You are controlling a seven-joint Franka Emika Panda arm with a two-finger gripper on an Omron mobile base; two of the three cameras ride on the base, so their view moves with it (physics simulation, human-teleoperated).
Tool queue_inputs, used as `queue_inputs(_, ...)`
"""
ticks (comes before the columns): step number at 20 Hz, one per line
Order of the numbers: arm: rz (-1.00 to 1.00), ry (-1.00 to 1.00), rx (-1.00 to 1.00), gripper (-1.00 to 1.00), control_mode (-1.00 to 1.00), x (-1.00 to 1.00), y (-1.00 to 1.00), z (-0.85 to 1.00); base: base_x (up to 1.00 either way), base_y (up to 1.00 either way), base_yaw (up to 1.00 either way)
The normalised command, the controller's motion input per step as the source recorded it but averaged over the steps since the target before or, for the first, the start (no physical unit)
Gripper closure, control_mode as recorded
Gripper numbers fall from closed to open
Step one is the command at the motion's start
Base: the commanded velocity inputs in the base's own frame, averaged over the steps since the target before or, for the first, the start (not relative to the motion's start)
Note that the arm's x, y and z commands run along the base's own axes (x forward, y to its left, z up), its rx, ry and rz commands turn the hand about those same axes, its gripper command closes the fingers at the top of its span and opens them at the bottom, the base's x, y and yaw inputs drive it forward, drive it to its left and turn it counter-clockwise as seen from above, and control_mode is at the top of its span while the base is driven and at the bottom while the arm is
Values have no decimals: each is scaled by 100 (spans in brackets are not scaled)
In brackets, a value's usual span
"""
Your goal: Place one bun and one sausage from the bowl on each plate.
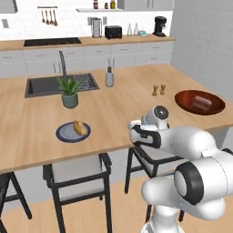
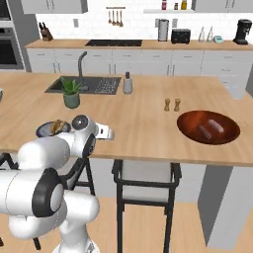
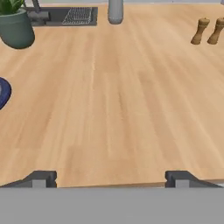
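Our gripper waits over the wooden counter.
Fingers wide apart, nothing between them; a plate sits far left ahead.

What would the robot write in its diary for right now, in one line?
gripper: open, empty, above bare counter | plate: one bun on it | bowl: two sausages inside | next: probably a sausage

No text, label, brand, number or sign can be read anywhere, neither on the bottles on the shelf nor on the appliances below it along the back counter.
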Motion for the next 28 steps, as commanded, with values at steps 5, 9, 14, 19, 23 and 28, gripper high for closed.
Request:
queue_inputs(5,0,0,0,-100,100,0,0,0,6,-100,-7)
queue_inputs(9,0,0,0,-100,100,0,0,0,48,-100,-15)
queue_inputs(14,0,0,0,-100,100,0,0,0,65,-100,-18)
queue_inputs(19,0,0,0,-100,100,0,0,0,45,-65,-1)
queue_inputs(23,0,0,0,-100,100,0,0,0,11,27,12)
queue_inputs(28,0,0,0,-100,100,0,0,0,23,-13,12)
